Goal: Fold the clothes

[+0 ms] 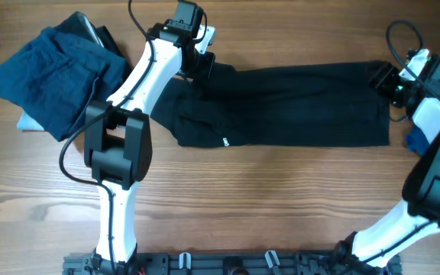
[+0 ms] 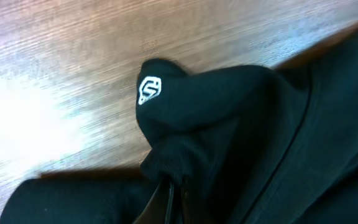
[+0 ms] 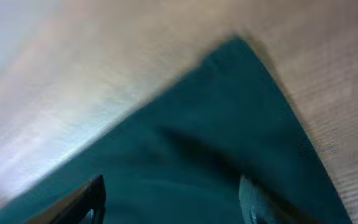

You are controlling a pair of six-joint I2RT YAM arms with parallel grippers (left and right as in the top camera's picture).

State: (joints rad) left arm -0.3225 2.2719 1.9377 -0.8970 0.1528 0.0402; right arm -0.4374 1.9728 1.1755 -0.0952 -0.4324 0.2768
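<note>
A large black garment [image 1: 281,103] lies spread lengthwise across the table, with a small white tag [image 1: 225,141] at its near edge. My left gripper [image 1: 202,66] is at its far left corner. In the left wrist view the fingers [image 2: 174,196] are shut on a bunched fold of the black fabric [image 2: 229,124], which bears a small white logo [image 2: 149,90]. My right gripper [image 1: 385,81] is at the garment's right end. In the right wrist view its fingers [image 3: 169,202] are wide apart over a corner of the dark fabric [image 3: 229,137], holding nothing.
A pile of blue and dark navy clothes [image 1: 52,72] lies at the far left. Another blue piece [image 1: 414,142] shows at the right edge beside my right arm. Bare wood table [image 1: 266,198] lies in front of the garment.
</note>
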